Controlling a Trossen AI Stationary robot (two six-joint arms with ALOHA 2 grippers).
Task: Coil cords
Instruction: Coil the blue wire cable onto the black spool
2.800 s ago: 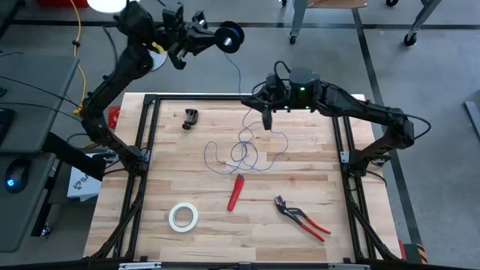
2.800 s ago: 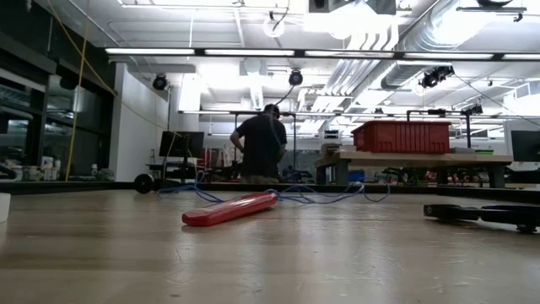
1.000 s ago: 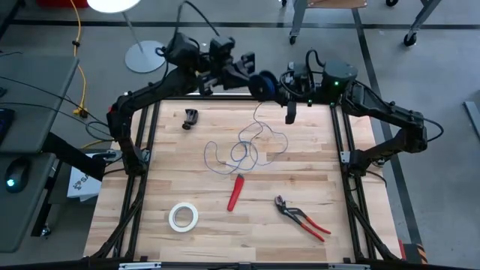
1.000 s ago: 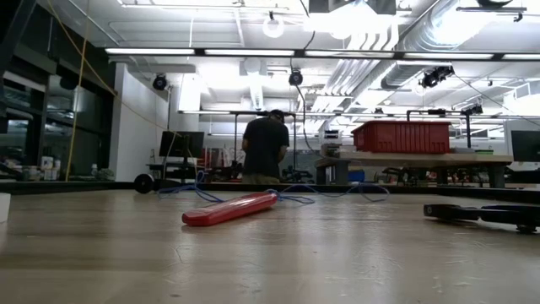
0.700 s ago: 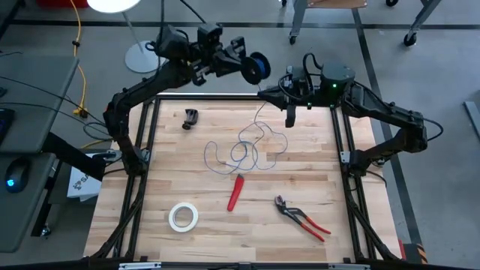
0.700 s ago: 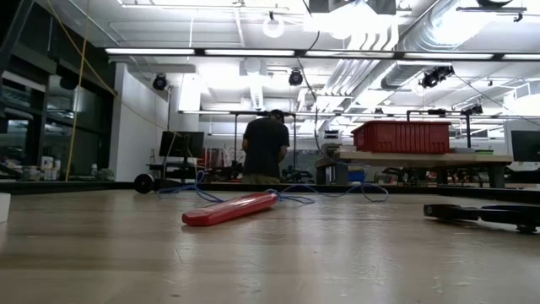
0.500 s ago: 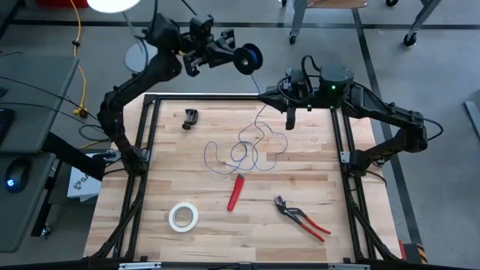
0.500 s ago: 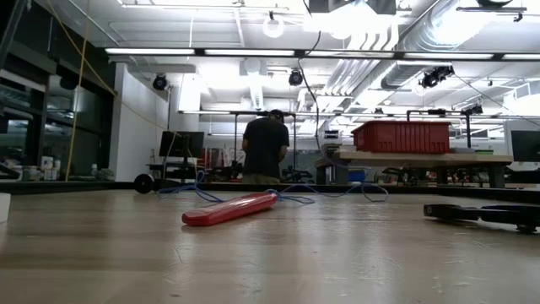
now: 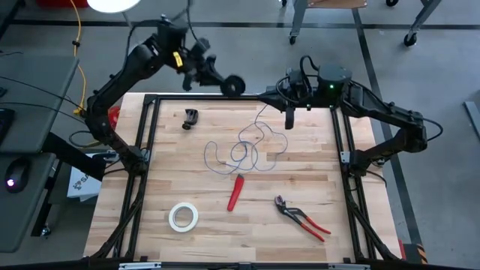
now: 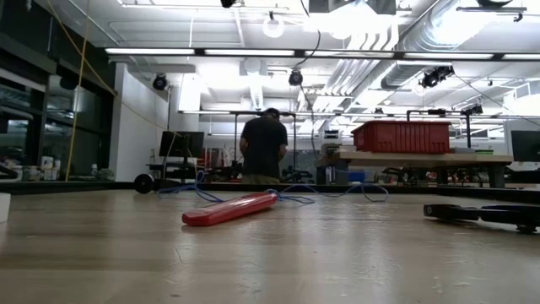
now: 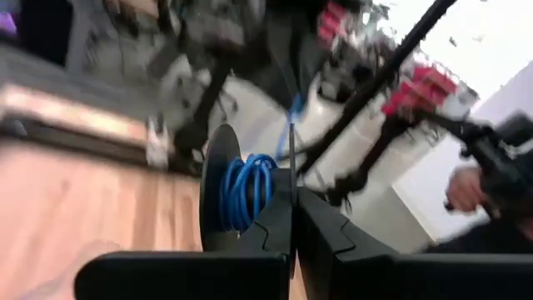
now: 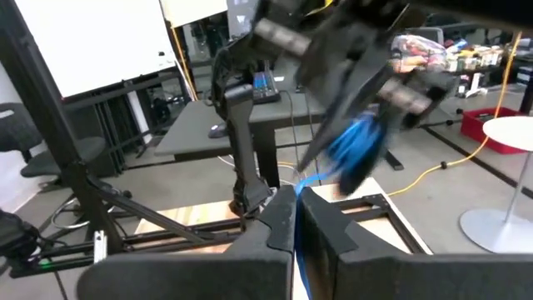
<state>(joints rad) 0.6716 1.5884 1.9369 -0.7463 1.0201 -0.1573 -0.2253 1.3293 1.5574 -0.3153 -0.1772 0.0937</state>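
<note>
Thin, floppy wire (image 9: pixel 244 150) in loose loops at table centre, rising toward 12 o'clock to spool (image 9: pixel 234 85); light, tangle-prone, best pinched along the strand. Left gripper (image 9: pixel 217 79) clamped on spool; right gripper (image 9: pixel 289 118) closed on wire.

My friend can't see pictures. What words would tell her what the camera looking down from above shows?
Above a wooden table, the left tool holds a small black spool and the right tool pinches a thin blue wire lying in loose loops. Nearby lie a red tool, pliers and a white tape roll.
</note>
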